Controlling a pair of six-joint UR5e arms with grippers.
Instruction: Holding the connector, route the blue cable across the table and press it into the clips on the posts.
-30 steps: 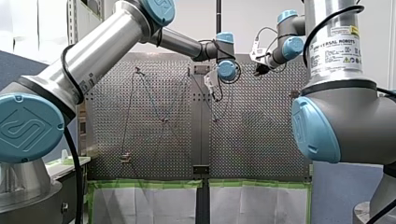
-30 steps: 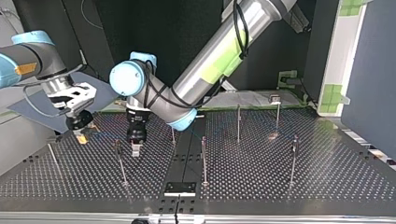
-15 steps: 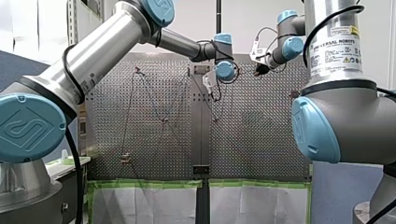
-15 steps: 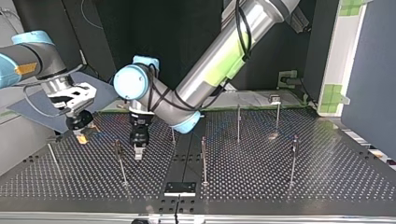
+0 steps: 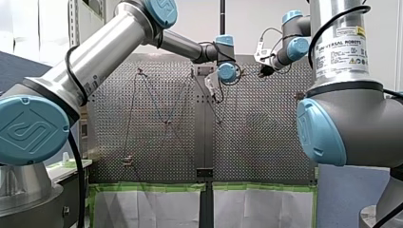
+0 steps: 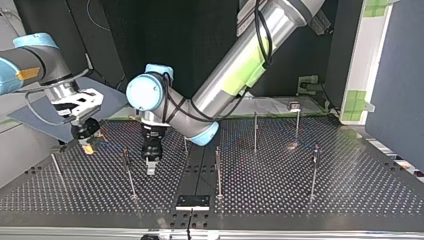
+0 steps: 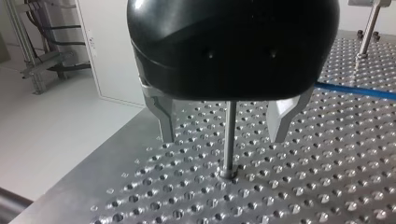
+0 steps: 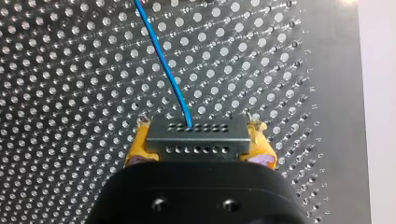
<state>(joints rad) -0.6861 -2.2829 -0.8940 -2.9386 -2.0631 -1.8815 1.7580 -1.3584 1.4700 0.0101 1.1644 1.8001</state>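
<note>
Top view: my left fingers [image 6: 151,169] shifted rightward.

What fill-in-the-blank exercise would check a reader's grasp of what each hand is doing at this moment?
1. My right hand is shut on the grey ____.
2. The cable running out ahead of that hand is ____ in colour.
3. In the left wrist view my left hand is ____, holding nothing, with a thin post standing ahead of it.

Missing words: connector; blue; open.
</note>
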